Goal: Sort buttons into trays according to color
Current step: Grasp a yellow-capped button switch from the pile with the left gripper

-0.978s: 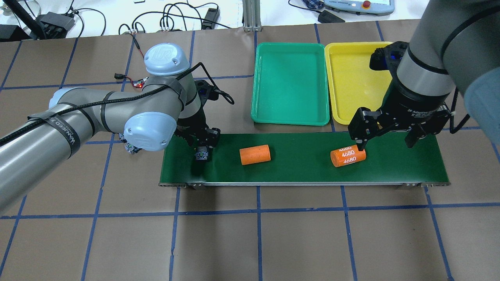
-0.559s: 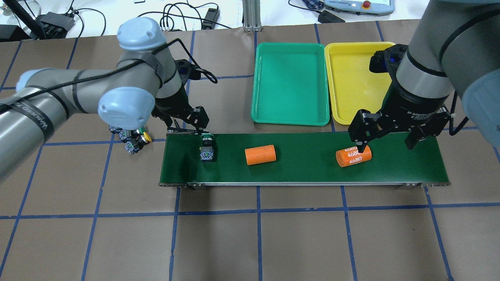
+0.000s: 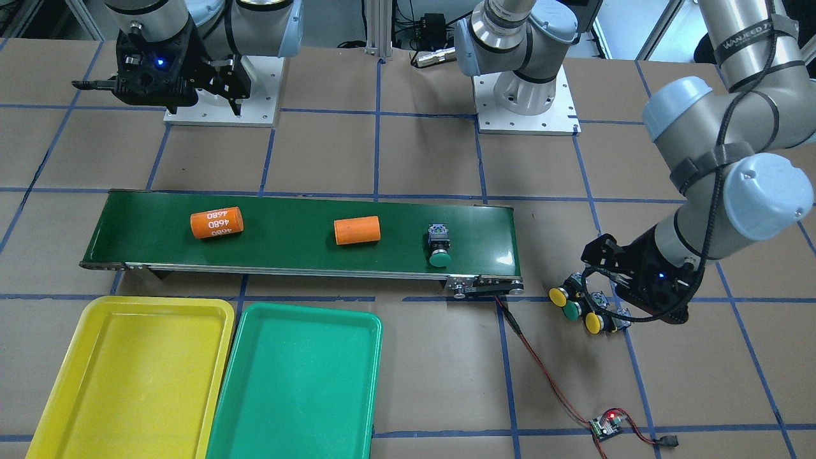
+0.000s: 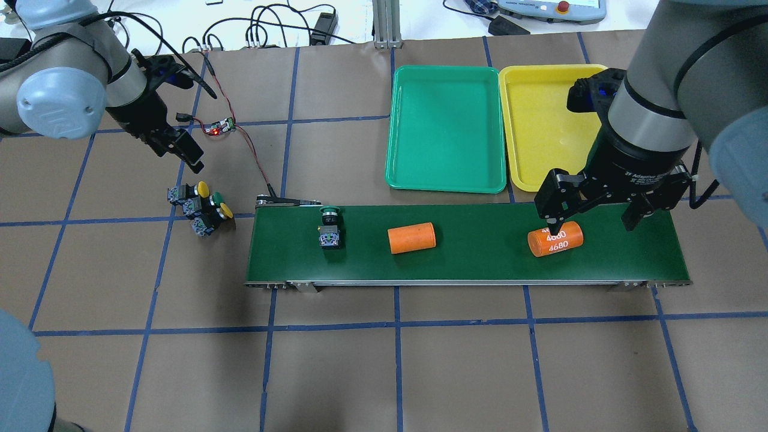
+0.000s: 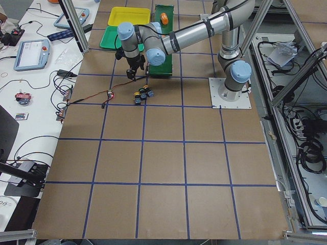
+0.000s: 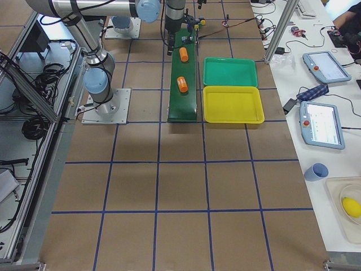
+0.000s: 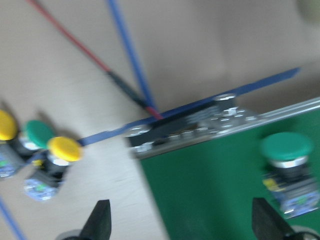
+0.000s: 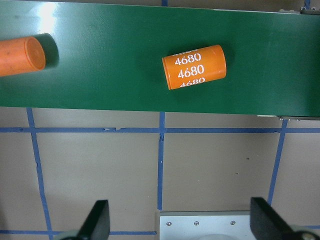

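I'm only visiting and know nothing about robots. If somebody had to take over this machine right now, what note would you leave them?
Left gripper: open, empty, above the table near the three-button cluster (two yellow, one green), which sits off the belt's end.
Right gripper: open, empty, over the conveyor belt by the orange cylinder marked 4680.
A green button sits on the belt, with a plain orange cylinder further along.
Done: nothing sorted; the green tray and yellow tray hold nothing.
Left: all four buttons into matching trays.
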Robot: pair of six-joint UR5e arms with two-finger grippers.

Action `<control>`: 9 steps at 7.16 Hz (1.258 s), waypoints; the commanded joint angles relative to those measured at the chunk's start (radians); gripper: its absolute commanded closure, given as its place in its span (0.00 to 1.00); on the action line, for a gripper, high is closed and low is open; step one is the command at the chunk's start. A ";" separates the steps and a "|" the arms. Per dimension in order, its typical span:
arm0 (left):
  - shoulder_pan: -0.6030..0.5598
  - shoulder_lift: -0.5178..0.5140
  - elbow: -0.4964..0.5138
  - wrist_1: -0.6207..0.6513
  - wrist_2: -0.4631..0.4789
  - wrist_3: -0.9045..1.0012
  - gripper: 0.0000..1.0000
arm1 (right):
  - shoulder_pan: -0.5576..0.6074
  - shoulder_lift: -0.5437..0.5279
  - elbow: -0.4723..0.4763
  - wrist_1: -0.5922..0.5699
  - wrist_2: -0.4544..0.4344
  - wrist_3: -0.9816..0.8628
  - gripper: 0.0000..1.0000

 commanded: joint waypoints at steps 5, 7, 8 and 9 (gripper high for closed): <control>0.082 -0.179 -0.014 0.173 0.030 0.481 0.00 | 0.000 0.000 0.001 -0.001 0.000 0.001 0.00; 0.119 -0.192 -0.033 0.179 0.032 0.638 0.00 | 0.000 0.000 0.001 0.001 0.000 0.001 0.00; 0.119 -0.186 -0.076 0.182 0.032 0.646 0.00 | 0.000 0.000 0.001 0.001 0.000 0.001 0.00; 0.119 -0.181 -0.079 0.195 0.032 0.683 0.00 | 0.000 0.000 0.001 0.001 0.000 0.001 0.00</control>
